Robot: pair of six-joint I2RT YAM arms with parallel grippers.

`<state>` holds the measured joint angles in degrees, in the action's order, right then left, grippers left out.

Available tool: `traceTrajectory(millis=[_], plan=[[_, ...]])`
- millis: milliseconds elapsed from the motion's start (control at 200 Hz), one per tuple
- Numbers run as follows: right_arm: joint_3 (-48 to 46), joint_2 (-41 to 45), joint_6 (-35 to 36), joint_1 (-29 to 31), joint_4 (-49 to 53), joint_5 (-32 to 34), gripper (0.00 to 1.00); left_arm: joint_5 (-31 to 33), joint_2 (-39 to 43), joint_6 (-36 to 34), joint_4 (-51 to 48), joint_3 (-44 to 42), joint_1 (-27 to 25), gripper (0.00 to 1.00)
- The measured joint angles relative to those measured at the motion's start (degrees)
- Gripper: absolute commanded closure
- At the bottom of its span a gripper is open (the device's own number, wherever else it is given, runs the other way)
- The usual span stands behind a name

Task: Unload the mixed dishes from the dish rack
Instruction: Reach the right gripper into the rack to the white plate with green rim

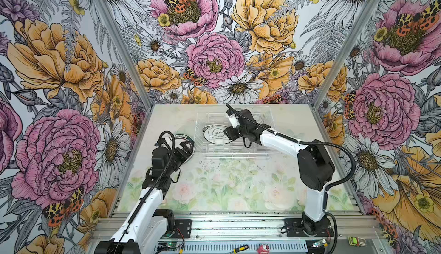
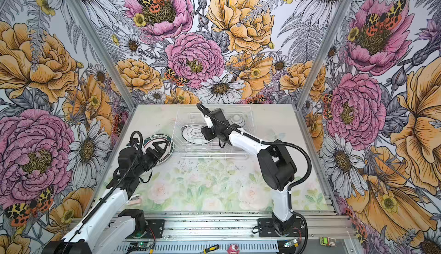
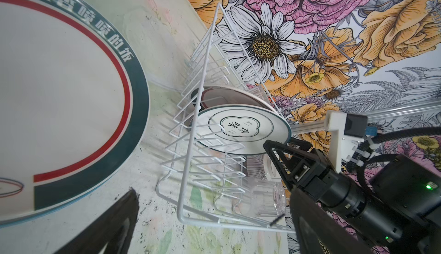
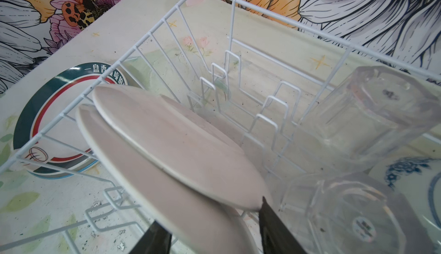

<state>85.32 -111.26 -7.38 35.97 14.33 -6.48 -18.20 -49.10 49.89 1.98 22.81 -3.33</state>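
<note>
Bench [image 1: 238, 188]: left tool [image 1: 185, 148] gapes; right tool [image 4: 210, 211] straddles two racked round white plates [image 4: 171, 140], grip unclear. One may slip onto clear glass tumblers [image 4: 372, 112] at three o'clock.

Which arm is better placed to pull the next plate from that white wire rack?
Probably the right: the right claw straddles the rim of the round white plates leaning inside the white wire rack; the left claw hangs open outside, over a green-rimmed plate.

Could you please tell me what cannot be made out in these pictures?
- right gripper: right wrist view, whether the jaws straddle one plate or both; frame edge cuts them.
- patterned bowl: cut off, behind tumblers.
- Both top views: right arm hides the grip.
</note>
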Motion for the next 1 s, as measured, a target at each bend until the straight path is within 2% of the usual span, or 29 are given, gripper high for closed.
traceTrajectory(millis=[455,771,1001], plan=[[-3.45,1.40,-0.72,2.60,0.22,0.79,0.52,0.94,-0.02,0.07,1.33,-1.62,-0.63,0.01],[-3.45,1.40,-0.87,2.58,0.00,2.47,0.63,1.03,-0.02,0.07,1.53,-1.95,-0.94,0.01],[-3.63,1.40,-0.42,2.60,0.11,5.35,0.75,1.22,-0.02,0.09,1.75,-2.25,-0.96,0.01]])
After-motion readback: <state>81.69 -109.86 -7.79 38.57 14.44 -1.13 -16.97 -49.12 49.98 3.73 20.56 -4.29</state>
